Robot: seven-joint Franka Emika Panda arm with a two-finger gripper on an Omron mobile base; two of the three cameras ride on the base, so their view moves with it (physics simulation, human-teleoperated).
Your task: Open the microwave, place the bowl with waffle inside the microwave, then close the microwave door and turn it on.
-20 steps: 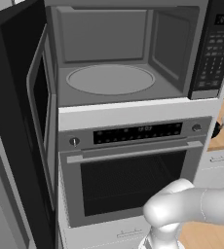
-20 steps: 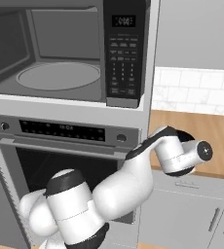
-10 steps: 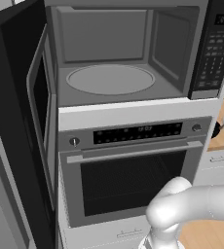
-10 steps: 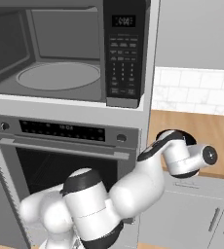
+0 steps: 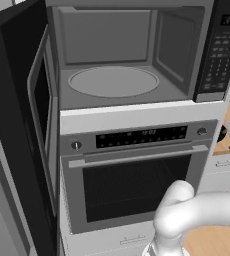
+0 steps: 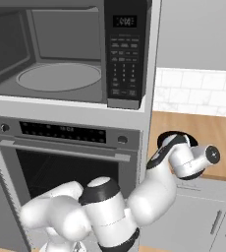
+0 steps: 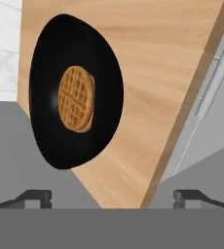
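microwave door (image 5: 22, 130) swung wide, turntable bare | my fingers (image 7: 113, 197) spread, empty, aimed at bowl (image 7: 75, 92) holding waffle (image 7: 76, 99) on tabletop (image 7: 148, 73) | next: grasp rim

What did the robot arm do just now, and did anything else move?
The arm's hand end swung further right over the wooden counter, toward the bowl with the waffle, and its elbow shifted right in front of the oven. The gripper is open and has taken hold of nothing. The microwave, its turntable and the open microwave door stayed as they were.
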